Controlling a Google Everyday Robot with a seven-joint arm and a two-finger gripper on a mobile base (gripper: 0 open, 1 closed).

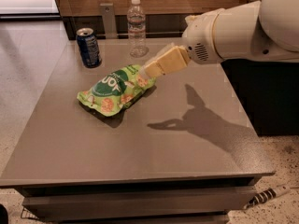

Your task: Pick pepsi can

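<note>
The pepsi can [88, 47], dark blue with a silver top, stands upright near the far left corner of the grey table [140, 139]. My gripper [148, 69] hangs above the table at the end of the white arm [233, 29], which reaches in from the right. The gripper's cream-coloured fingers point left and down over the right end of the green snack bag [114, 88]. The gripper is well to the right of the can and does not touch it.
A clear plastic water bottle [136, 27] stands at the table's far edge, right of the can. A wooden wall runs behind the table. A dark cabinet [261, 97] stands to the right. The arm's shadow falls on the table's right half.
</note>
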